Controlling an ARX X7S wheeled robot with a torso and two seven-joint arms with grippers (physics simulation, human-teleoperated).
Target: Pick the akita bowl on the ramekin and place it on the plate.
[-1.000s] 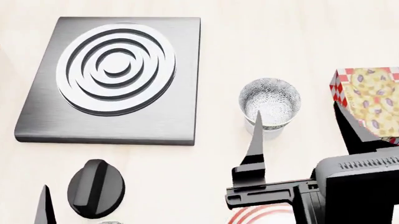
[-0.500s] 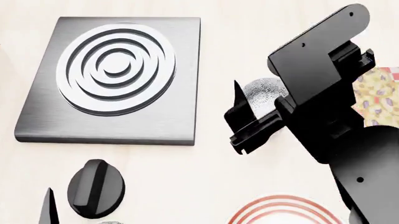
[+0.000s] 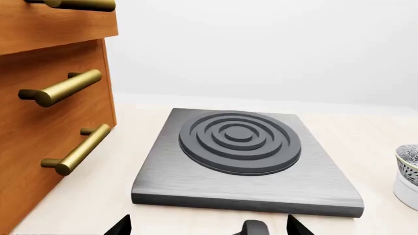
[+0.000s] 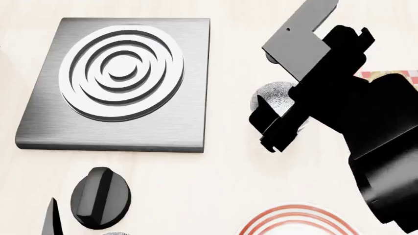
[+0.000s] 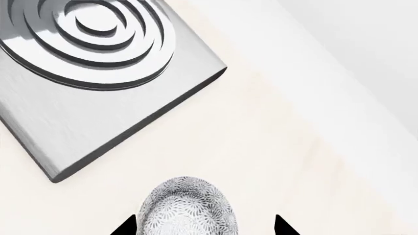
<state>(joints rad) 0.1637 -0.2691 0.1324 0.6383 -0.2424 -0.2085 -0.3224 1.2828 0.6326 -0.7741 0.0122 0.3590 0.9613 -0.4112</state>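
**Right arm lines up over the speckled bowl**

The right gripper (image 4: 274, 125) hangs over the akita bowl (image 4: 277, 98), which sits on the ramekin (image 3: 408, 188) on the counter, just beside the burner plate (image 4: 117, 81). In the right wrist view the bowl (image 5: 187, 208) lies between the two dark fingertips (image 5: 124, 226), which stand spread apart, with nothing held. Good line so far!

The plate (image 4: 297, 220) shows only its red-ringed rim at the near edge of the head view, well apart from the bowl.

The job now, as I read it: come straight down so one finger goes inside the rim and one outside, or both straddle the bowl evenly. Pinch gently, since a skewed squeeze could tip bowl and ramekin together. Then lift vertically to leave the ramekin behind.

The left gripper (image 3: 205, 227) waits low near the knob (image 4: 99, 197), its tips apart and empty.
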